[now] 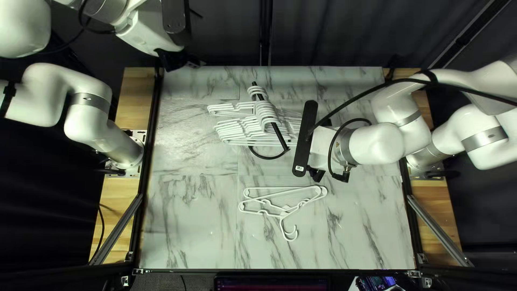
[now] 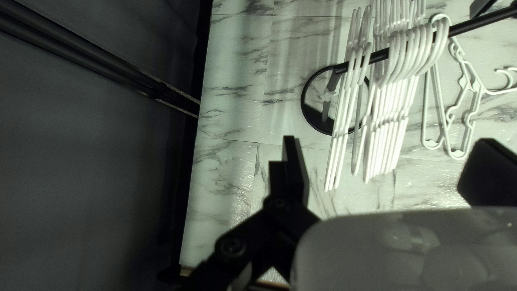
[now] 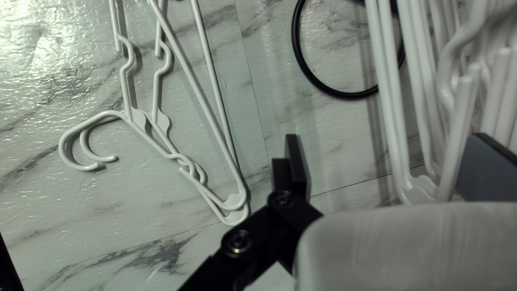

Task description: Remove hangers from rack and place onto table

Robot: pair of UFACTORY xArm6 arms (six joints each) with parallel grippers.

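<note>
Right pincer (image 1: 316, 174): Its two fingers are spread wide, with nothing pinched. It is to the right of the rack in the top left view. In its own wrist view, one finger is right by the hung hangers; I cannot tell if they touch.
Left pincer (image 1: 183, 56): Its two fingers are spread wide too, pinching nothing. It is up by the far left corner of the worktop, well apart from the hangers.
Hung hangers (image 1: 231, 140): A big bunch of white ones, close together, with their hooks over the bar of the rack. Their long flat sides hang down.
Loose hangers (image 1: 280, 187): Two white ones lie flat on the worktop, one partly on top of the other. They are between the rack and the near edge, with their hooks toward that edge.
Rack (image 1: 277, 132): It is black, with a round ring for a foot and a bar up high. It stands on the far half of the worktop.
Worktop (image 1: 188, 215): White with gray streaks, like marble.
Curtain (image 1: 323, 43): Dark, behind the far edge.
Cable (image 1: 398, 81): Black and bendy, along the right arm.
</note>
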